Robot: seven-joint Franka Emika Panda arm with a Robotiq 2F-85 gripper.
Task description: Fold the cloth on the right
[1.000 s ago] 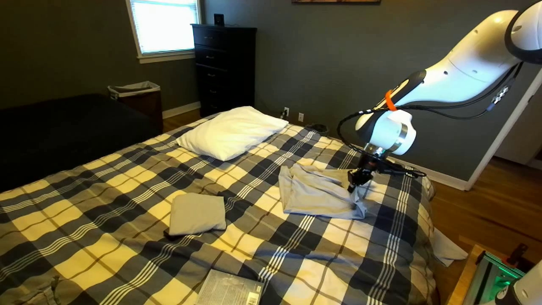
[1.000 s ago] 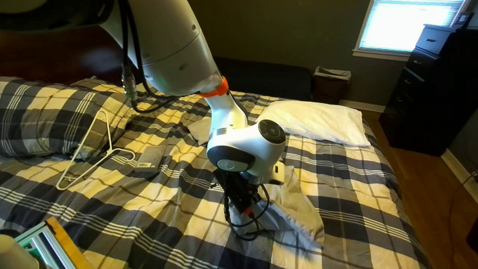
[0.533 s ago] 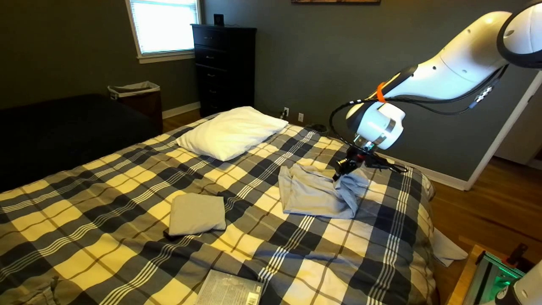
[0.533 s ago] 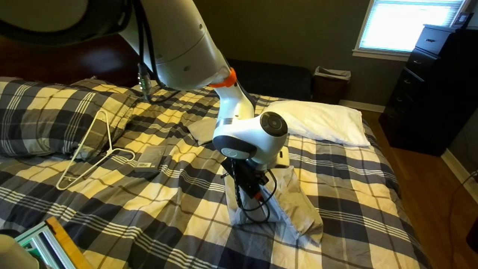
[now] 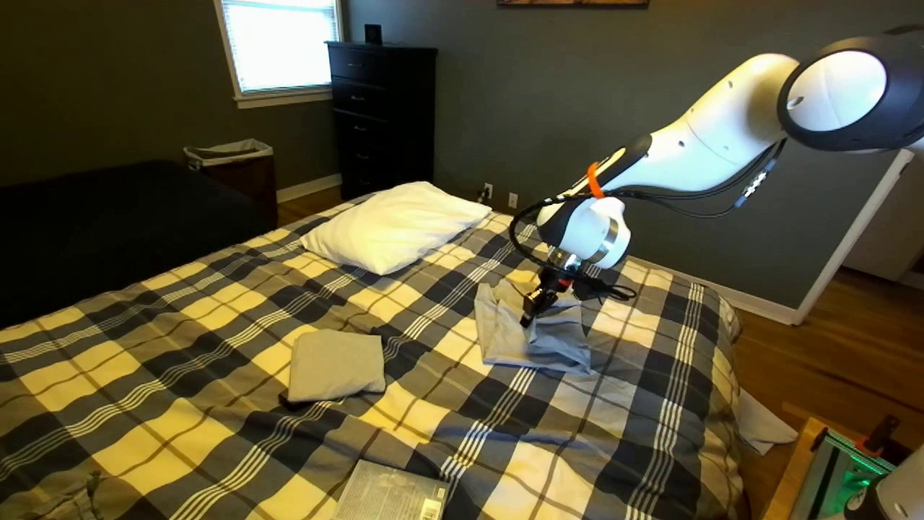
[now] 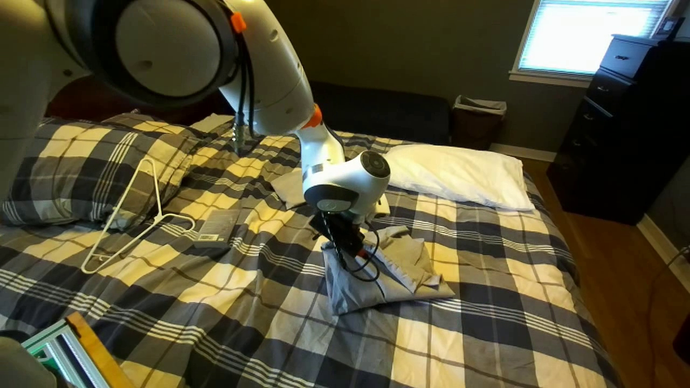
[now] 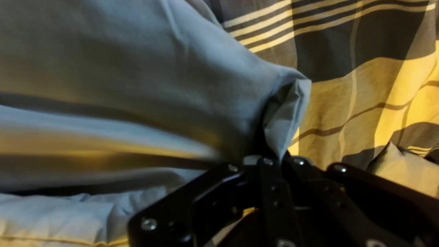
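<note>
Because the cloth (image 5: 552, 342), right of centre in an exterior view on the bed (image 5: 433, 408), looks thin and limp, it should prove light and soft; a corner seems the best hold. Low in the wrist view, the pincer (image 7: 280, 161) is pressed together, pinching a fold of the cloth.

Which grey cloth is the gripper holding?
The larger, rumpled grey cloth: a fold of it is pinched in the closed gripper. The smaller, neatly folded square cloth lies apart from both.
</note>
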